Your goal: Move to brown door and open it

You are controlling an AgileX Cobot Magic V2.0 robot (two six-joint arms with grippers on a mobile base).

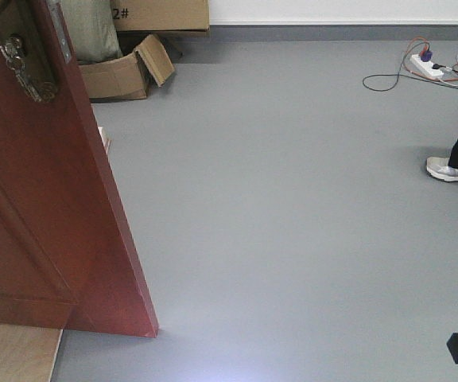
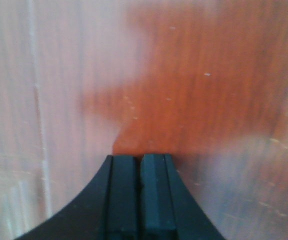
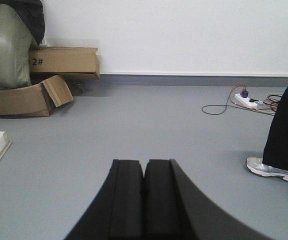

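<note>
The brown door (image 1: 46,215) fills the left of the front view, swung ajar, its free edge running down to the grey floor. A brass handle plate with keys (image 1: 24,60) sits near its top, and a silver latch plate (image 1: 60,32) lies along the edge. In the left wrist view my left gripper (image 2: 139,160) is shut with nothing between its pads, its tips right up against the glossy reddish door surface (image 2: 209,85). My right gripper (image 3: 144,165) is shut and empty, pointing out over open grey floor away from the door.
Cardboard boxes (image 1: 126,72) and a green sack (image 3: 6,45) stand by the far wall. A power strip with cables (image 1: 428,68) lies at the back right. A person's leg and shoe (image 1: 456,169) stand at the right. A pale wooden board (image 1: 14,350) lies under the door.
</note>
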